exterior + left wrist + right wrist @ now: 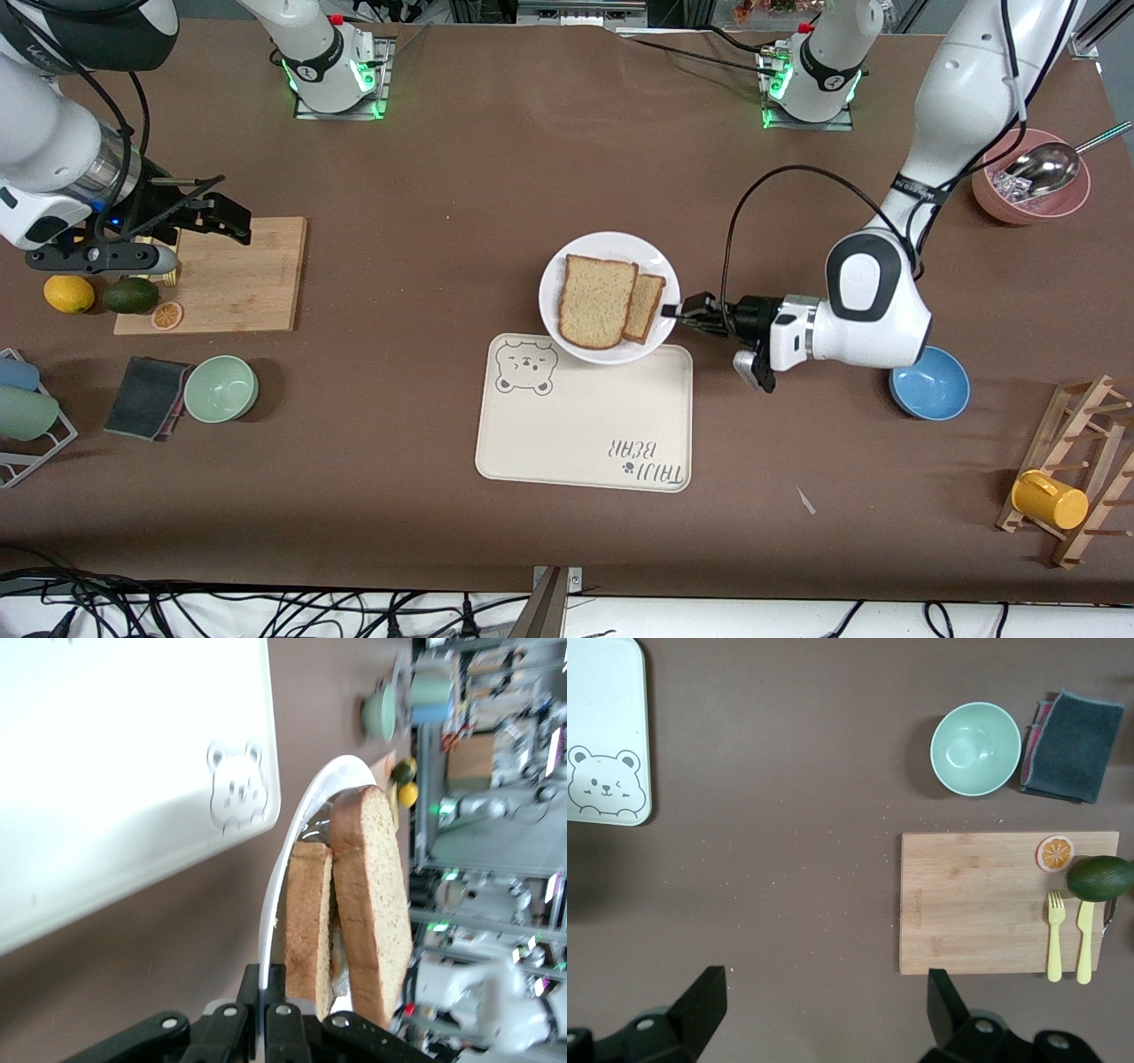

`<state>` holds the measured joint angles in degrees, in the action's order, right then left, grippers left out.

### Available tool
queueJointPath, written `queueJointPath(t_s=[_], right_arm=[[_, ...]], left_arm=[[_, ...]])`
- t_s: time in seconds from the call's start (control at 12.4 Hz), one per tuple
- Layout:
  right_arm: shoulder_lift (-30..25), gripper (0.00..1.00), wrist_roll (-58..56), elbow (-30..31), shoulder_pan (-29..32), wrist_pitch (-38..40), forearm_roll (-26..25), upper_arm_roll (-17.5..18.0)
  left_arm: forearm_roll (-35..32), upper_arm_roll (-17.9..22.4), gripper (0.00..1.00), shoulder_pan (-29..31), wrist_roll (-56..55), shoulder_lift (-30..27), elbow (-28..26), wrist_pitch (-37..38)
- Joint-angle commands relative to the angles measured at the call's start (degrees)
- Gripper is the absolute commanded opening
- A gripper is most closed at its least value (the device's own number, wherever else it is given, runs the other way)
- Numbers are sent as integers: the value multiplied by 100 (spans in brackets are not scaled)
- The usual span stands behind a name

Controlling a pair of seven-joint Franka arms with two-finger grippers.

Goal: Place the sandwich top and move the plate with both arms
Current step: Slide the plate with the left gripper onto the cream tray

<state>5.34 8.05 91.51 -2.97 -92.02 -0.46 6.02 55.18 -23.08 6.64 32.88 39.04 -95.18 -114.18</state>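
Pinching the rim of the plate (585,251), the left claw (680,312) has its fingers pressed together on the edge toward the left arm's end of the worktop (496,168). So the sandwich top (596,300) sits on the plate just beside that claw, lying partly over a smaller, darker bread slice (647,307). One edge of the plate overlaps the cream bear tray (567,425). Meanwhile the right claw (824,1010) waits spread wide, up over the wooden cutting board (239,279).
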Motion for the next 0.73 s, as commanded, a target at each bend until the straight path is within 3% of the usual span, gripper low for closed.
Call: queueJointPath(t_s=[0.0,0.24,0.65], right_arm=[[-34,100,4,43,-2,-44,-51,5],[-16,100,4,43,7,-44,-59,5],[-16,100,4,43,-20,-44,-68,14]], left_arm=[[239,14,0,-110,-229,797,955,-226],[248,14,0,-171,-352,1272,1501,-631],[608,14,0,-277,-265,1598,1669,-1431]])
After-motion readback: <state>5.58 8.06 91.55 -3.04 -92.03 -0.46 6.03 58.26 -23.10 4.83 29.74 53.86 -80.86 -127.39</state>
